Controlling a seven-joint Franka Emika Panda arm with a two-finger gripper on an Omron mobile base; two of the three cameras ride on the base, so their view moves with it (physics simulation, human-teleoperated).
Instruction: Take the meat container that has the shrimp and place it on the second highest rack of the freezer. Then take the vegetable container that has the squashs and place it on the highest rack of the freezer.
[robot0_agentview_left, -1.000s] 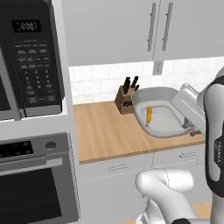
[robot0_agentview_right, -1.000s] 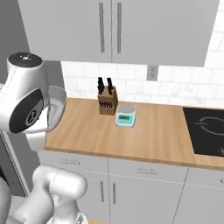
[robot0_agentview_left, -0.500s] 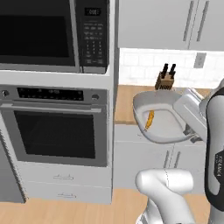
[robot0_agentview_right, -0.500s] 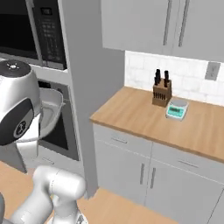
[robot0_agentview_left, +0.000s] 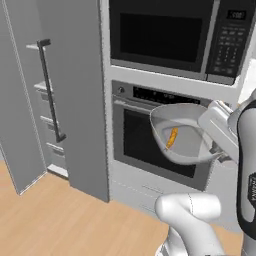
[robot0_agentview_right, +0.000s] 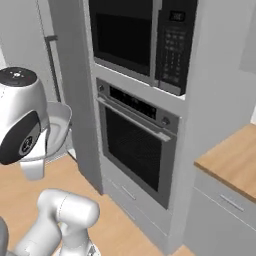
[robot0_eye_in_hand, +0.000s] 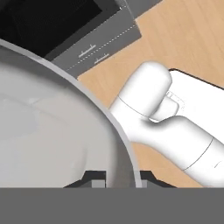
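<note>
Meat container (robot0_agentview_left: 185, 142) w/ shrimp (robot0_agentview_left: 172, 137) near its middle: held aloft, tilted, my gripper (robot0_eye_in_hand: 116, 178) pinched on its rim, one finger each side. Behind it, oven (robot0_agentview_left: 150, 145) w/ microwave (robot0_agentview_left: 175, 40) above. Farther left, freezer (robot0_agentview_left: 60, 95), door swung open, black handle (robot0_agentview_left: 49, 90), shelves inside.

Meat container (robot0_agentview_left: 187, 145) with shrimp (robot0_agentview_left: 172, 137) held before oven (robot0_agentview_left: 150, 145); freezer (robot0_agentview_left: 55, 95) left.
</note>
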